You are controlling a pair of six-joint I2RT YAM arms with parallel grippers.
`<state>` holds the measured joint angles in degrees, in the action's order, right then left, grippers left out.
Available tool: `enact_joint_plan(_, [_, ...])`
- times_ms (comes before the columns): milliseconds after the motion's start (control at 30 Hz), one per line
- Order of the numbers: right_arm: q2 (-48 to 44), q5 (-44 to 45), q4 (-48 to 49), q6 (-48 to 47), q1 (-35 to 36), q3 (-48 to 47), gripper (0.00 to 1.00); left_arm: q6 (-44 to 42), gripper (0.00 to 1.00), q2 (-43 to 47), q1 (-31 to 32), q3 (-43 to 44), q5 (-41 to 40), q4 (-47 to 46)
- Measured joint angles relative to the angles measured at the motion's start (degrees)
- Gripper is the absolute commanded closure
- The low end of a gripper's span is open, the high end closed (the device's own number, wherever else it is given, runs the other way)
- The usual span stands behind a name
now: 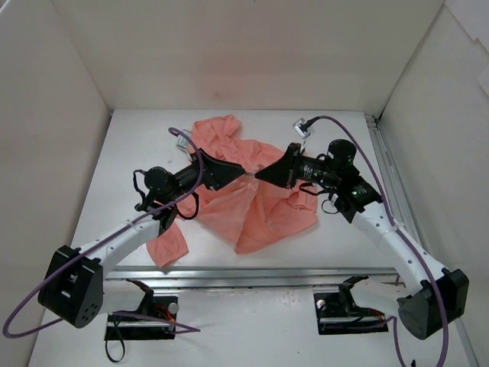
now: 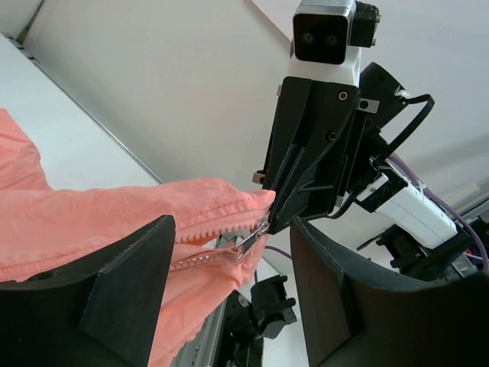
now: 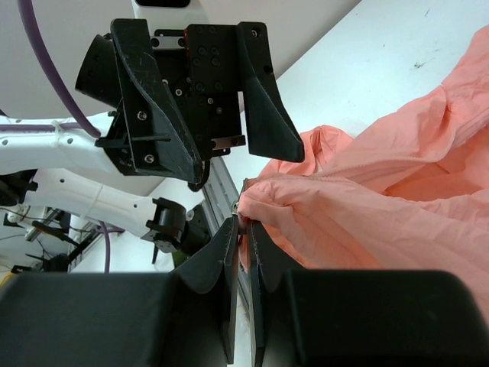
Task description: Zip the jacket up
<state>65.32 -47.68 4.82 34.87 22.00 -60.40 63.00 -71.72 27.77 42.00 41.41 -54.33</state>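
White matte flat tabletop (image 1: 130, 145) is enclosed by white panels (image 1: 229, 46) on three sides. Salmon-pink wrinkly fabric jacket (image 1: 263, 218) is laid crumpled at its middle. Silver metal rail (image 1: 260, 273) is fixed across the near part; second silver rail (image 1: 386, 176) is run along the right edge.

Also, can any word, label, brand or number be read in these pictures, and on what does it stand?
None: no readable text shows on the jacket, the left hand, the right hand or the white walls.
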Motion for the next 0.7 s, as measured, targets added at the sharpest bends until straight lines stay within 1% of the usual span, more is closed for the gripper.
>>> enact_joint_plan(100, [0.0, 0.0, 0.0, 0.0, 0.02, 0.0, 1.0, 1.44, 0.5, -2.19, 0.0, 1.14, 1.73, -2.71])
enact_joint_plan(133, [0.0, 0.0, 0.0, -0.02, 0.02, 0.0, 1.0, 2.03, 0.55, -2.97, 0.0, 1.36, 2.43, -3.74])
enact_joint_plan(200, [0.0, 0.0, 0.0, 0.0, 0.02, 0.0, 1.0, 3.65, 0.6, -4.46, 0.0, 1.42, 3.67, -6.1])
enact_joint_plan(233, [0.02, 0.0, 0.0, 0.0, 0.02, 0.0, 1.0, 4.26, 0.64, -5.05, 0.0, 1.42, 4.13, -6.95])
enact_joint_plan(267, [0.07, 0.0, 0.0, 0.0, 0.02, 0.0, 1.0, 5.01, 0.66, -5.55, 0.0, 1.42, 4.68, -7.8])
enact_joint_plan(333, [0.15, -0.02, 0.0, 0.0, 0.02, 0.0, 1.0, 6.03, 0.73, -6.16, 0.0, 1.4, 5.4, -9.01])
enact_joint_plan(433, [0.28, -0.04, 0.0, -0.04, 0.02, 0.0, 1.0, 6.64, 0.75, -6.03, -0.04, 1.4, 6.14, -9.51])
enact_joint_plan(700, [0.31, -0.04, 0.0, -0.26, 0.02, 0.0, 1.0, 6.6, 0.76, -4.44, -0.13, 1.4, 7.28, -8.66])
